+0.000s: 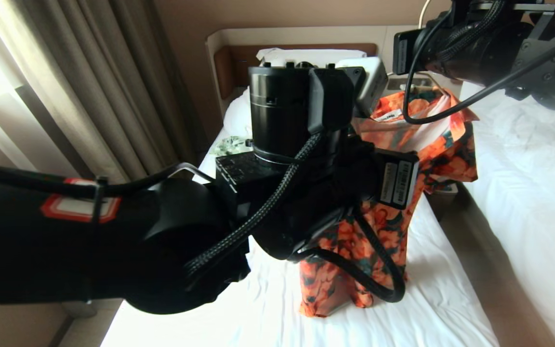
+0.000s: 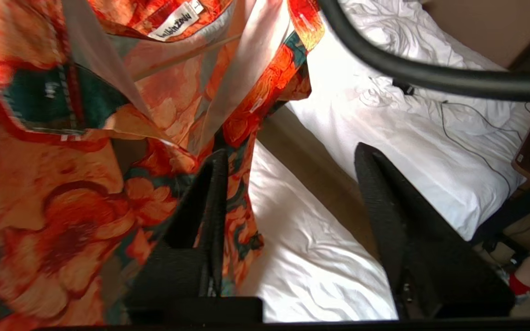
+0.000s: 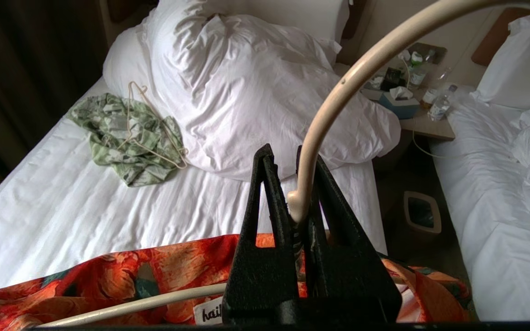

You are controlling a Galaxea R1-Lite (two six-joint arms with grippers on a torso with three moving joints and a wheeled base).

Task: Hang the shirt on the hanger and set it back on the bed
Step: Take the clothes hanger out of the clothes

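Fingers of the right gripper (image 3: 298, 197) pinched the hanger (image 3: 338, 96) neck — left gripper (image 2: 288, 184) hung open beside the shirt (image 2: 108, 184) edge, mid-frame.

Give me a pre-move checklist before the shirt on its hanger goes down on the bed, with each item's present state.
1. Right tool shut on the hanger at its neck: ok.
2. Left tool open, nothing between its fingers: ok.
3. Left tool clear of the shirt: not ok, one finger lies against the fabric.
4. Shirt carried by the hanger, collar up, hanging above the bed: ok.
5. Both shoulders seated on the hanger: cannot tell.
6. Bare sheet free below the shirt; green garment lies away by the duvet: ok.
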